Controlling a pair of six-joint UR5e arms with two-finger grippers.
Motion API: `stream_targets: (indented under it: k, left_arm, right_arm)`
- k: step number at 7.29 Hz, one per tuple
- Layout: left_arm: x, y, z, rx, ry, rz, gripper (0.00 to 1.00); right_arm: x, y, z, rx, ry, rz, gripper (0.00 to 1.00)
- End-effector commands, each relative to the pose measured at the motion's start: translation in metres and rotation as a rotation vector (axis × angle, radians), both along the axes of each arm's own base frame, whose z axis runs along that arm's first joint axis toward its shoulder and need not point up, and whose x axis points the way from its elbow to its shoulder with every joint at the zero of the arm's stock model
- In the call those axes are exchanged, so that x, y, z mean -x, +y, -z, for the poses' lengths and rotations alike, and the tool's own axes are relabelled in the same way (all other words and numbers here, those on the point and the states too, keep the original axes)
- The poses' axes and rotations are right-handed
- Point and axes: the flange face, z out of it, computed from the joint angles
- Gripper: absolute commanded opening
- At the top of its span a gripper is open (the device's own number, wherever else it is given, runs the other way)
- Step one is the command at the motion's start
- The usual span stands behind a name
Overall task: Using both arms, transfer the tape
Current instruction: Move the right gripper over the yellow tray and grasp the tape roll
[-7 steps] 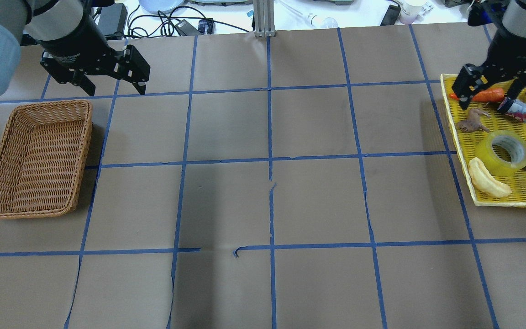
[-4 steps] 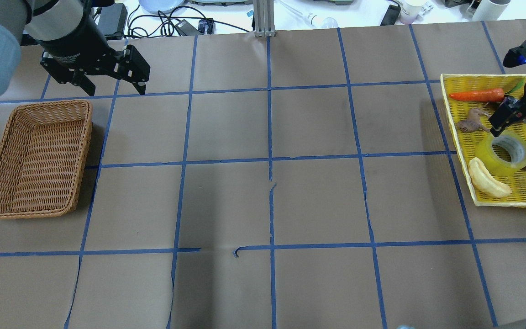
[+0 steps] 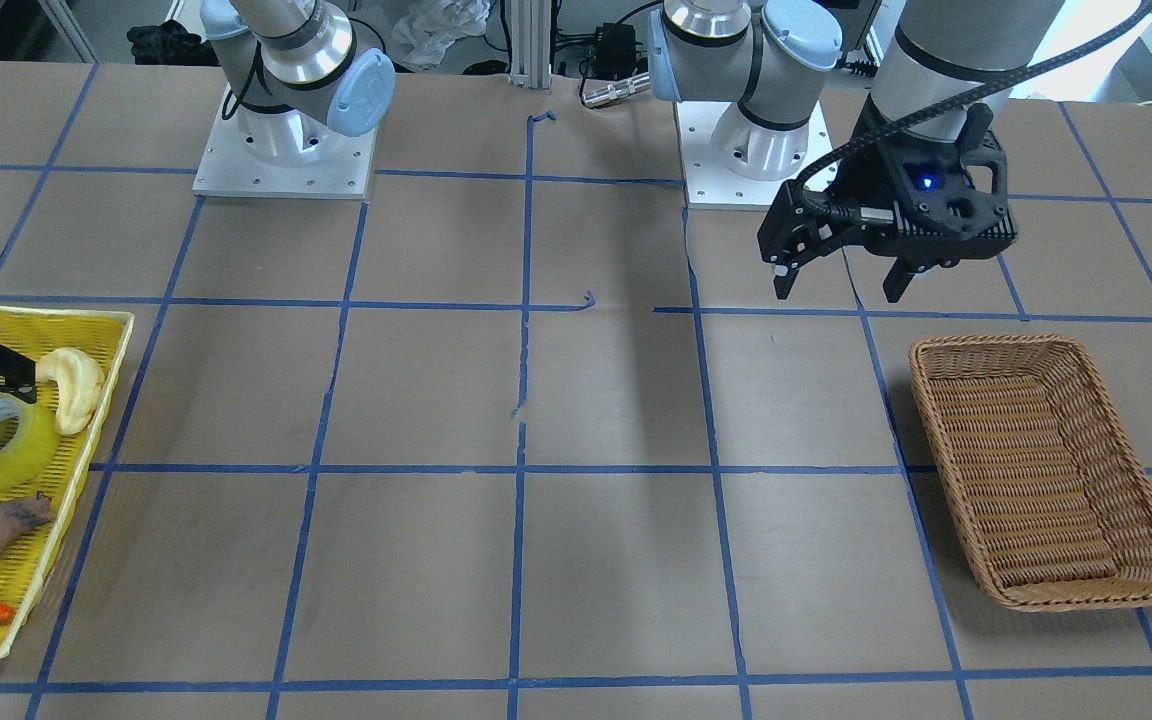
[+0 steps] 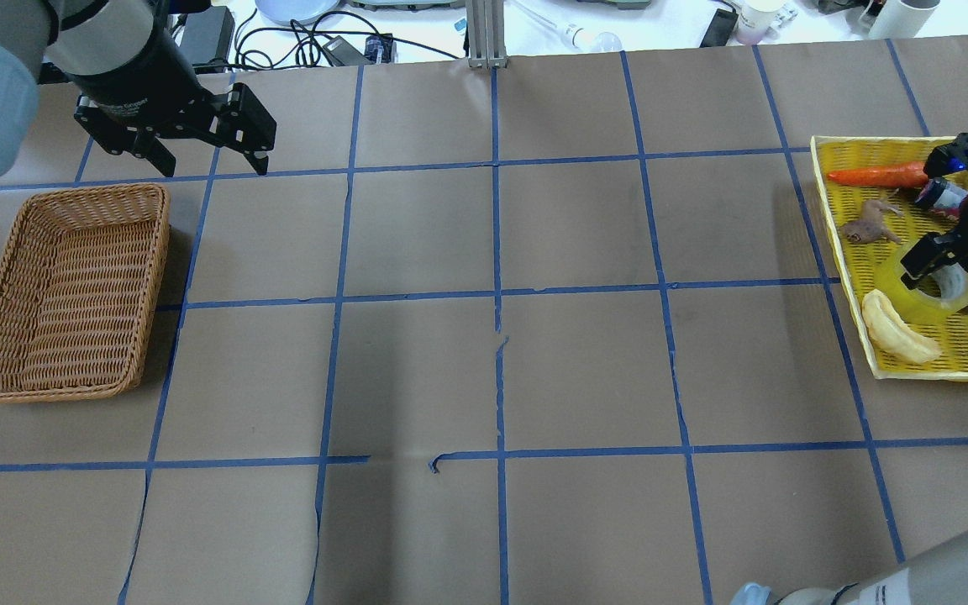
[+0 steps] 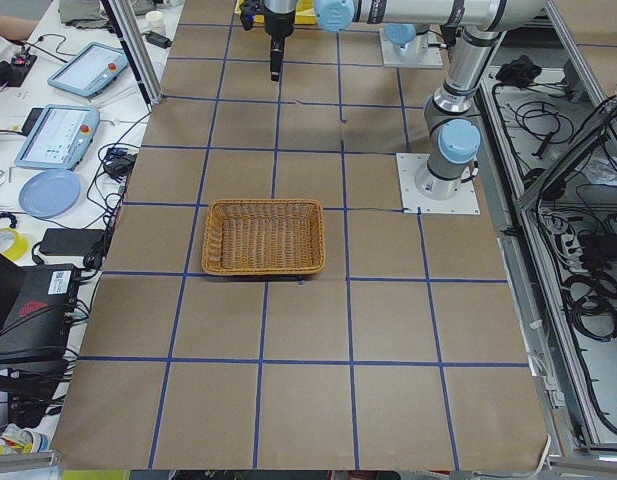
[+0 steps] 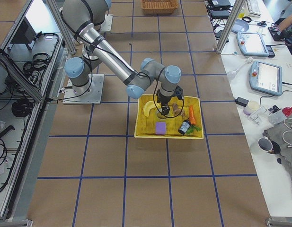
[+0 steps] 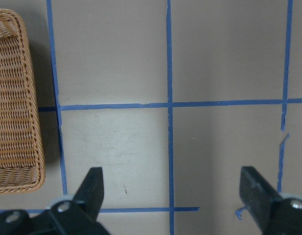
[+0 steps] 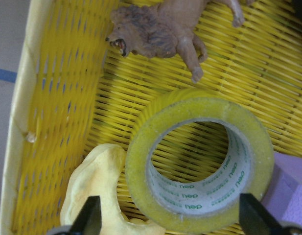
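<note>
Overhead exterior, right edge: yellow tray [image 4: 870, 144] holds tape [image 4: 902, 304], banana toy [image 4: 896, 329], lion [image 4: 866, 227], carrot [image 4: 875, 176]; right gripper [image 4: 946, 259], jaws apart, over tape; left gripper [image 4: 213, 165] likewise, near wicker basket [image 4: 160, 252]

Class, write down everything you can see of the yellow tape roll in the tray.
The tape is a translucent yellow ring with a grey-white inner core printed in green. It lies flat, hole up, in the yellow tray, touching the pale banana toy and seemingly the purple block. The right claw hovers open above it, not gripping.
</note>
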Motion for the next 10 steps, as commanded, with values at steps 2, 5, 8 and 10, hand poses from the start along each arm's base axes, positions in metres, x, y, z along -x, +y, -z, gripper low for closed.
stream_targets:
  k: [2,5,8,10]
  left_arm:
    - [0.000,0.000,0.000,0.001,0.000,-0.001,1.00]
    - [0.000,0.000,0.000,0.002,0.000,-0.003,1.00]
    - [-0.001,0.000,0.000,0.002,0.000,-0.001,1.00]
    - [-0.001,0.000,0.000,0.002,0.000,0.000,1.00]
  right_arm:
    - [-0.007,0.005,0.042,0.002,-0.047,0.000,0.67]
    - [-0.003,-0.001,0.036,0.018,-0.036,-0.002,0.12]
    - [-0.003,-0.006,0.021,0.035,-0.026,0.007,0.05]
    - [-0.047,-0.023,-0.031,0.051,-0.010,-0.057,0.05]
